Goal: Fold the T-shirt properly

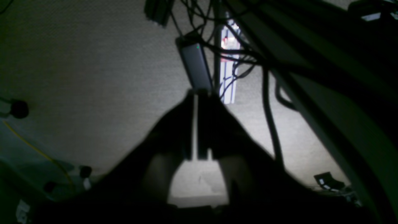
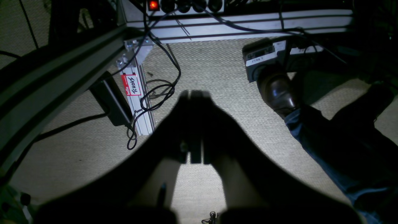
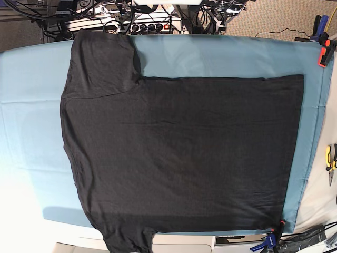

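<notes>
The large black short-sleeved T-shirt (image 3: pixel 179 153) lies spread flat across the teal cloth table cover (image 3: pixel 31 105) in the base view, filling most of the surface. Its one fully visible sleeve reaches the table's far edge; the sleeve on the near side hangs over the front edge. The straight hem sits close to the cover's edge near an orange clamp (image 3: pixel 323 52) and yellow-handled pliers (image 3: pixel 329 158). Bare teal cloth shows beyond the collar end and in a strip beside the far sleeve. Neither arm appears over the table.

Both wrist cameras look down at beige carpet. The left gripper (image 1: pixel 196 96) has its dark fingers pressed nearly together, holding nothing, above a grey power adapter (image 1: pixel 196 67) and tangled black cables (image 1: pixel 270 124). The right gripper (image 2: pixel 195 93) is likewise closed and empty. Beside it a silver aluminium rail (image 2: pixel 136 99) carries a red-bordered sticker reading "hello" and "TCHOUS". A brown leather shoe (image 2: pixel 276 90) stands near a labelled grey box (image 2: pixel 264 59), its print illegible.
</notes>
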`<state>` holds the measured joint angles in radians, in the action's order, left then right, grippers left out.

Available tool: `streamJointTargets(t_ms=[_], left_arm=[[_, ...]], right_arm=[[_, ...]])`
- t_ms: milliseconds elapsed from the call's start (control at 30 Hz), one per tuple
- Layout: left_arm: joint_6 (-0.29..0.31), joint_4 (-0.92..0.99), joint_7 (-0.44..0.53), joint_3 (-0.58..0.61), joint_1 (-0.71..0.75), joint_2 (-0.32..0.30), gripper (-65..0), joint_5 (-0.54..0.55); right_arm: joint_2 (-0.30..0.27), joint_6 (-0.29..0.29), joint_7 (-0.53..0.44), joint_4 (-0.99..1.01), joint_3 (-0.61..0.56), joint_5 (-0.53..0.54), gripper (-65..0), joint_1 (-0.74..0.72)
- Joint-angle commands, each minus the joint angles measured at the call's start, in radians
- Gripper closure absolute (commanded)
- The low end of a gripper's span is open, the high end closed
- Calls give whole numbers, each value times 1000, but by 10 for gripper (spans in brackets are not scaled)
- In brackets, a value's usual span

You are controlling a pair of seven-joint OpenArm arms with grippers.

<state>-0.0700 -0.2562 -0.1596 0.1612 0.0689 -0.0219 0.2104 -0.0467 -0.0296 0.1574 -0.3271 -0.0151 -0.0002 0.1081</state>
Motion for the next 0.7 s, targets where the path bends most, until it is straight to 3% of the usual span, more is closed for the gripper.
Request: streamJointTargets(t_ms=[0, 667], left_arm=[[4, -6, 1, -2, 0, 5, 0, 3], [4, -6, 4, -2, 0, 5, 0, 3]], right_arm=[[-4, 0, 3, -5, 2, 0, 0, -1], [-31, 0, 3, -5, 2, 0, 0, 0]])
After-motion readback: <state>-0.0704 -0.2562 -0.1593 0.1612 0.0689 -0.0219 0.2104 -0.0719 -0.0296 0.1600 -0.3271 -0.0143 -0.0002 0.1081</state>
